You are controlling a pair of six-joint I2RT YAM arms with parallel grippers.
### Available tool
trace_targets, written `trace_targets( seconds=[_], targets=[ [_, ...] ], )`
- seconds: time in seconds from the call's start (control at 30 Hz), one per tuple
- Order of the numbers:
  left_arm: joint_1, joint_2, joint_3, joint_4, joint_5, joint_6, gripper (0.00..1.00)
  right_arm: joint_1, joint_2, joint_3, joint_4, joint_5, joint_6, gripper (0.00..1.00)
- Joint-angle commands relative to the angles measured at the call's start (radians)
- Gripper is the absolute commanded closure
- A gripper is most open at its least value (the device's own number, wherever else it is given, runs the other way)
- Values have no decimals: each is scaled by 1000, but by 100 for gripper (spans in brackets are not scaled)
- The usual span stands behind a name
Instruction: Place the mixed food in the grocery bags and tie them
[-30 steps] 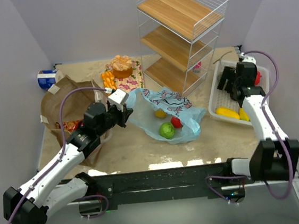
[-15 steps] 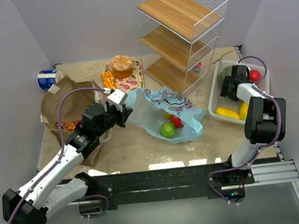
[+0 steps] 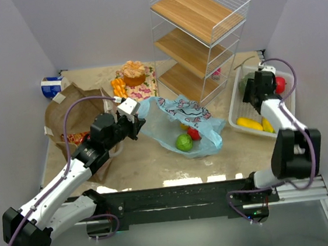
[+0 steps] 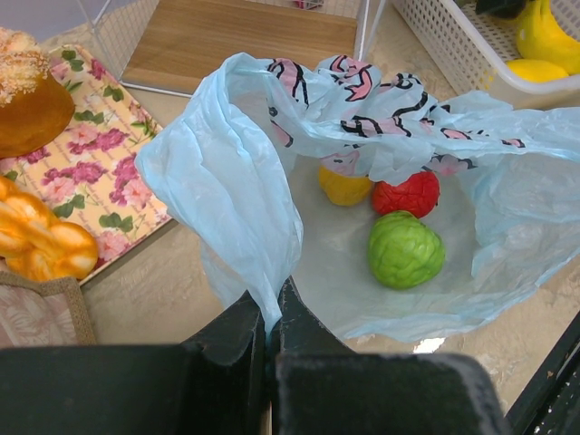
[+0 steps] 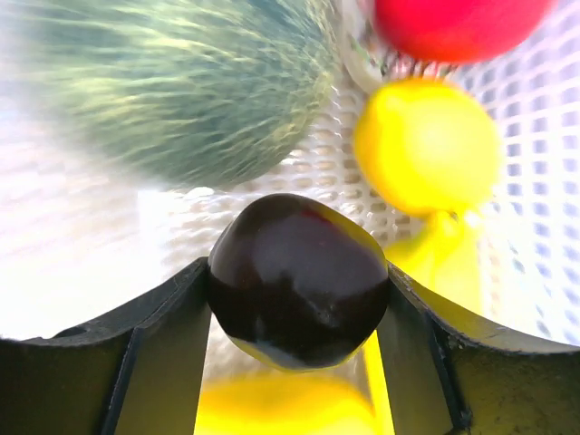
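The light-blue plastic bag point(image 3: 202, 125) lies open mid-table, holding a green fruit point(image 4: 405, 249), a red one point(image 4: 405, 193) and a yellow one point(image 4: 344, 186). My left gripper point(image 4: 272, 313) is shut on the bag's point(image 4: 236, 172) left edge and holds it up. My right gripper point(image 5: 297, 281) is shut on a dark glossy fruit point(image 5: 299, 272) above the white basket point(image 3: 237, 112). A striped green melon point(image 5: 172, 82), a red fruit point(image 5: 453, 23) and yellow fruits point(image 5: 426, 145) lie under it. The brown paper bag point(image 3: 63, 113) lies at the left with a red packet point(image 3: 79, 138) at its mouth. The can point(image 3: 51, 86) is at the far left.
A wire shelf rack with wooden boards point(image 3: 202, 37) stands at the back centre. An orange cake on a floral tray point(image 3: 134, 73) and a braided bread loaf sit behind the blue bag. Walls close in left, right and back.
My right arm has shifted its pose over the basket, the wrist ending slightly farther right. My left arm has stayed still with the bag edge.
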State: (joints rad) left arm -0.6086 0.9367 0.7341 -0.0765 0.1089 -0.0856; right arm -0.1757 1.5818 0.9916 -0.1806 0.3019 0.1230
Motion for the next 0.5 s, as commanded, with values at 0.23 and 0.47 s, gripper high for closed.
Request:
trace_targets(
  seconds=[0.23,0.47],
  targets=[
    [7,10,5,32,29,10,100,611,-773,-133,16,-222,36,59],
    [7,28,7,32,29,12,100,881,-663,-68,-180,-226,-25,61]
  ],
)
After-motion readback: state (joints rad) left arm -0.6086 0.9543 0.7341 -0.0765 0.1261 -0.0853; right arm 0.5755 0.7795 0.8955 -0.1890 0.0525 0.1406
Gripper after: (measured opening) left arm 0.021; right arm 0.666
